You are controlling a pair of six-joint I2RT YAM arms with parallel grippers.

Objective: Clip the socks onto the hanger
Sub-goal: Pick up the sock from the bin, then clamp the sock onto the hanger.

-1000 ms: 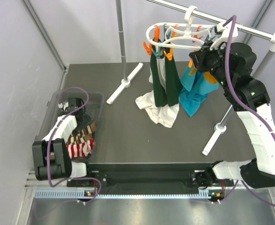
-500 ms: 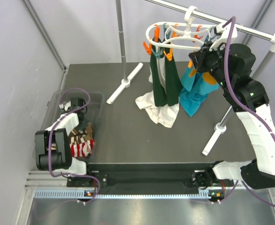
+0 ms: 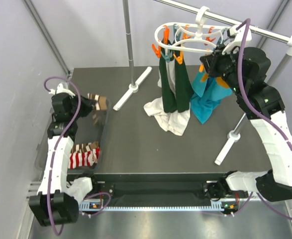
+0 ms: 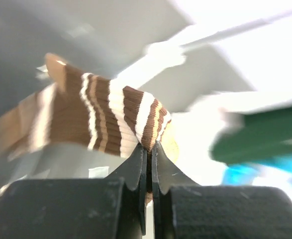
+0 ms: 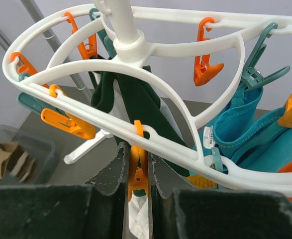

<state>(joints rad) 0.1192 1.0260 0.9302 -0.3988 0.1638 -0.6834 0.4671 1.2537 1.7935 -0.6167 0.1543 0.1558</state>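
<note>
My left gripper (image 3: pixel 88 105) is raised above the clear bin (image 3: pixel 104 128), shut on a brown-and-cream striped sock (image 3: pixel 98 102). In the left wrist view that sock (image 4: pixel 111 117) is pinched between the closed fingertips of the left gripper (image 4: pixel 149 145) and hangs off to the left. A red-and-white striped sock (image 3: pixel 83 159) and another brown striped sock (image 3: pixel 87 147) lie in the bin. The white hanger (image 3: pixel 185 39) hangs from the rail. Beneath the hanger's ring (image 5: pixel 136 74), my right gripper (image 5: pixel 137 152) is shut on an orange clip (image 5: pixel 139 172).
Dark green socks (image 3: pixel 175 87), a white cloth (image 3: pixel 168 119) and a teal cloth (image 3: pixel 208 99) hang from the hanger's clips down to the table. The grey rail (image 3: pixel 265 31) stands on two poles with white feet (image 3: pixel 133 88) (image 3: pixel 229 143). The bin corner (image 5: pixel 21 144) shows in the right wrist view.
The left gripper shut on the brown-and-cream striped sock in the bin and lifted it up and away from the bin. The right arm stayed at the hanger.
</note>
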